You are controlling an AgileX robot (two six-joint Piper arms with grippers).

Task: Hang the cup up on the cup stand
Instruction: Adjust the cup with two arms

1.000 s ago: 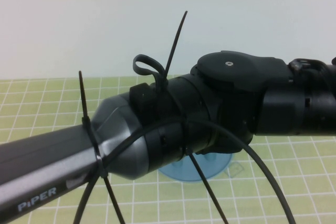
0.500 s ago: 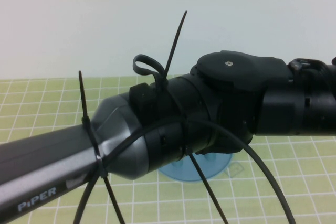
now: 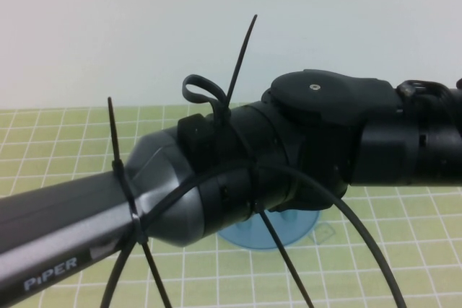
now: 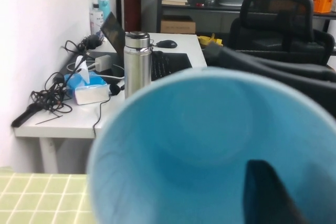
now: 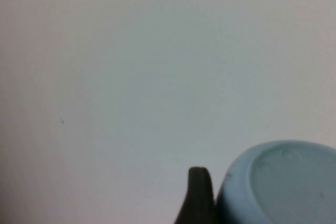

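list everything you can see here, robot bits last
cup: 1, light blue, between the two pincers, mouth facing the left wrist camera
cup stand: 1, blue, on the mat, mostly hidden behind the arms
mat: 1, green with a white grid, on the table
desk: 1, white, in the background
flask: 1, steel, upright on the desk
office chair: 1, black, beyond the desk
cable ties: several, black, around the arms
left arm: 1, grey and black, coming in from the left
right arm: 1, black, coming in from the right
left pincer: 1, black, at the cup's mouth
right pincer: 1, black, beside the cup's bottom
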